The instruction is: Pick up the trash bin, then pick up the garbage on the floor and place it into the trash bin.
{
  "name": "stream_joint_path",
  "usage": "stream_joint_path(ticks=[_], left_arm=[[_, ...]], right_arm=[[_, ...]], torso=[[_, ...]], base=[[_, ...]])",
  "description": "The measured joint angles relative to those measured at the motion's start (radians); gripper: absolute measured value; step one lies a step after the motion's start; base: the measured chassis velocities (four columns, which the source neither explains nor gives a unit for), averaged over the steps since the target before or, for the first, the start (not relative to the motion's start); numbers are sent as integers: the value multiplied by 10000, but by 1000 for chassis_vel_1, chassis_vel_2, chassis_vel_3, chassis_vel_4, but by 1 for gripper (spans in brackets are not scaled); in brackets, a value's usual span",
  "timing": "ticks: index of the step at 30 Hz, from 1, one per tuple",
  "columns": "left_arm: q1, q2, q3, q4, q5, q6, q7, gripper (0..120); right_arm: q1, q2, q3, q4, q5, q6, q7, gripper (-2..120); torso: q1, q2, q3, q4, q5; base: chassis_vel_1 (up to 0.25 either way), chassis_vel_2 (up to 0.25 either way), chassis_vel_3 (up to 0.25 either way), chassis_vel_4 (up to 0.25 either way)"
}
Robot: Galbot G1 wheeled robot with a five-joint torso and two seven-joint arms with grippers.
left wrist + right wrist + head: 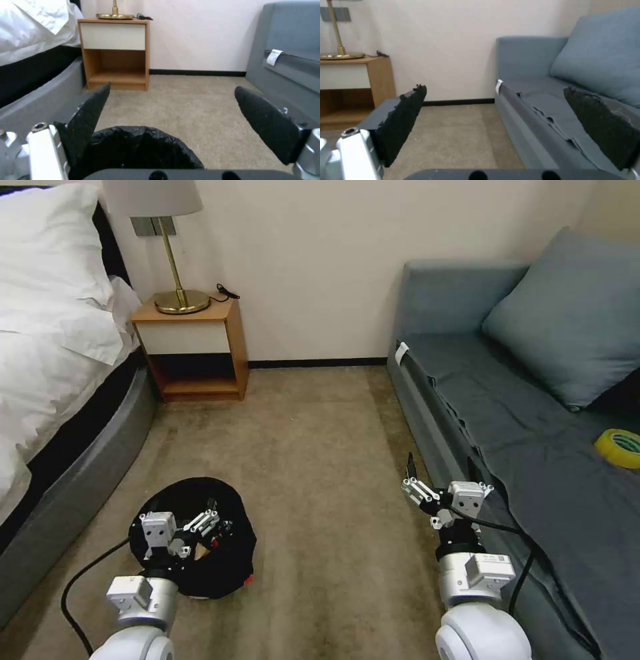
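Note:
The trash bin (200,567), round and black with a black liner, stands on the carpet at the lower left, a small red spot at its base. My left gripper (217,517) hovers just over its mouth, open, one finger (88,117) close to the liner's rim (143,147) and the other wide apart. A small tan scrap (202,551) shows inside the bin under the gripper. The garbage on the floor is out of view. My right gripper (442,470) hangs open and empty beside the sofa's front edge, its black pads (403,120) spread wide.
A grey sofa (533,447) with a blue cushion runs along the right, a yellow tape roll (620,447) on its seat. A bed (60,380) lines the left. A wooden nightstand (193,347) with a brass lamp stands against the far wall. Bare carpet (320,460) lies between.

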Motion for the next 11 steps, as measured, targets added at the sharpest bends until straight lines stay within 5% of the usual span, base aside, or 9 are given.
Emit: stream_joint_path(ticks=[11], left_arm=[[-4, 0, -1, 0, -11, -1, -2, 100]], right_arm=[[16, -8, -3, 0, 19, 0, -7, 100]], torso=[[0, 0, 0, 0, 0]], base=[[0, 0, 0, 0]])
